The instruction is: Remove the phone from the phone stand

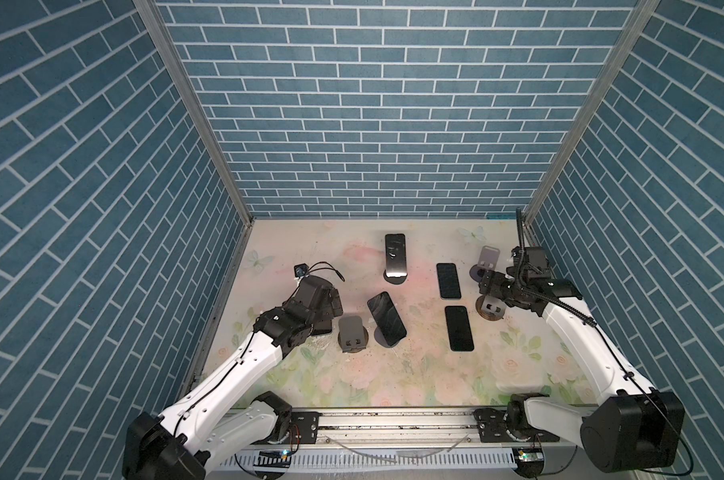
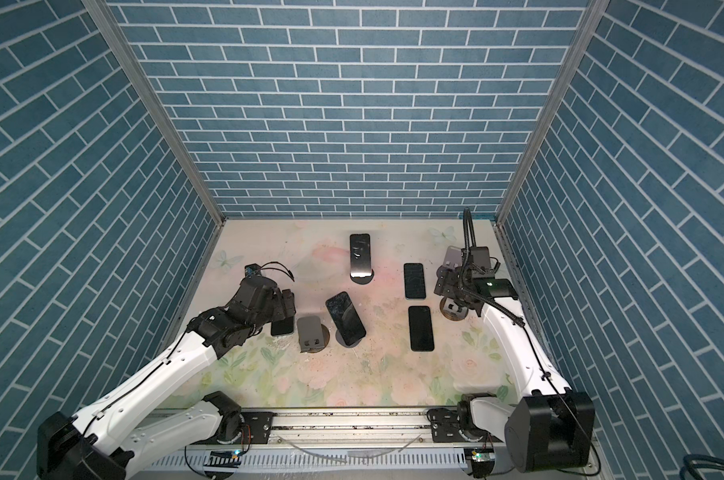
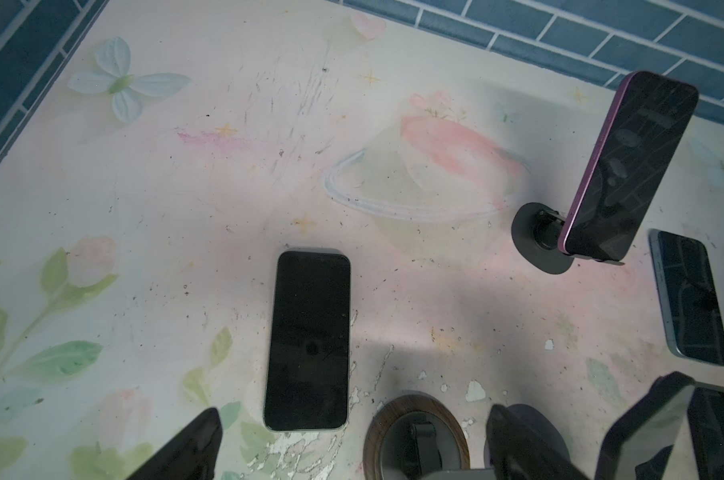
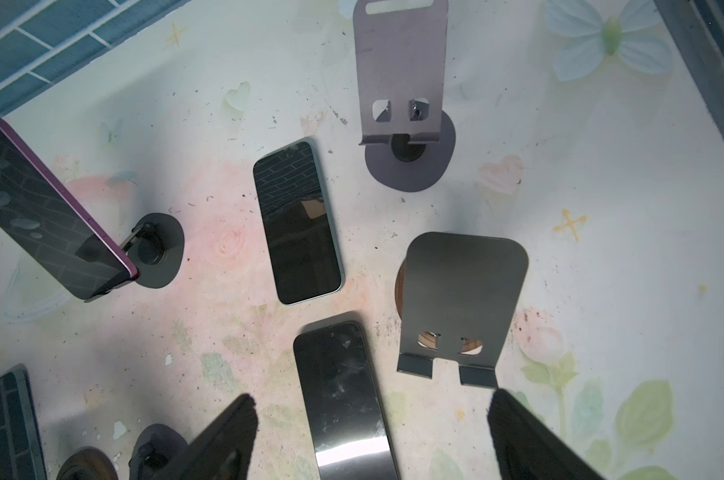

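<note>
Five phones point(image 1: 395, 254) point(image 1: 386, 318) point(image 1: 448, 280) point(image 1: 459, 328) point(image 2: 282, 327): two on stands point(image 1: 395, 280), three flat; three stands point(image 1: 352, 330) point(image 1: 488, 255) point(image 1: 491, 308) bare.

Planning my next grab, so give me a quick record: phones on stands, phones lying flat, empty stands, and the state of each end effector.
phones on stands: back phone, centre phone
phones flat: left phone, far right phone, near right phone
empty stands: left stand, far right stand, near right stand
left end effector: open, over left phone
right end effector: open, empty
</note>
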You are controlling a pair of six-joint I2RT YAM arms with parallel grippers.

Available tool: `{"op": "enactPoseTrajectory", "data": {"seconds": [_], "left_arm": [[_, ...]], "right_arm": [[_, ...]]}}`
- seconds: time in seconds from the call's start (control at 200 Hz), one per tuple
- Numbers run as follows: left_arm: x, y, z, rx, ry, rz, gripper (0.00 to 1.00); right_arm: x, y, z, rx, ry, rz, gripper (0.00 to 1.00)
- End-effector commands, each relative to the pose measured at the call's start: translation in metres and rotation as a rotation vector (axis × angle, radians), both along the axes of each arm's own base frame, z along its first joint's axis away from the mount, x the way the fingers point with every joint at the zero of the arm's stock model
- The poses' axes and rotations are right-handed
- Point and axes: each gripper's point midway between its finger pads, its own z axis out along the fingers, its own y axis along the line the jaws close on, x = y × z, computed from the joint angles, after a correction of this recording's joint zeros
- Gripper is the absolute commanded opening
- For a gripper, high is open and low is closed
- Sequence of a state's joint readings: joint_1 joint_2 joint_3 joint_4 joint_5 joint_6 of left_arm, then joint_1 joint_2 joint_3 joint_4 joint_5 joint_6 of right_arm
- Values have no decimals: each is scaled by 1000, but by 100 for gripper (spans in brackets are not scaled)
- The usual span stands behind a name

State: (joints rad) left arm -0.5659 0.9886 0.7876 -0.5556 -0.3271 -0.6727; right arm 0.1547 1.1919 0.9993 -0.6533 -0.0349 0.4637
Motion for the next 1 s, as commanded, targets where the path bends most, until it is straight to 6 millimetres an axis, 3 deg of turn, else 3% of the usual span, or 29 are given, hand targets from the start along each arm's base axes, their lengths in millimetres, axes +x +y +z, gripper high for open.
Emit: {"op": "enactPoseTrajectory", "data": {"seconds": [0.0, 0.18, 0.425, 0.995], "left_arm": [[-8, 5, -3, -11, -19, 67, 100], [-16, -6, 1, 33, -45, 72, 100], [-23, -32, -18, 32, -22, 25, 100], [-35, -71, -53, 45, 62, -60, 100]], "right_arm": [[3, 15, -2, 49, 0, 17, 92], [6, 33, -8, 40, 2, 53, 94], [9, 49, -16, 36, 20, 82, 94], [5, 49, -21, 27, 34, 86, 94]]}}
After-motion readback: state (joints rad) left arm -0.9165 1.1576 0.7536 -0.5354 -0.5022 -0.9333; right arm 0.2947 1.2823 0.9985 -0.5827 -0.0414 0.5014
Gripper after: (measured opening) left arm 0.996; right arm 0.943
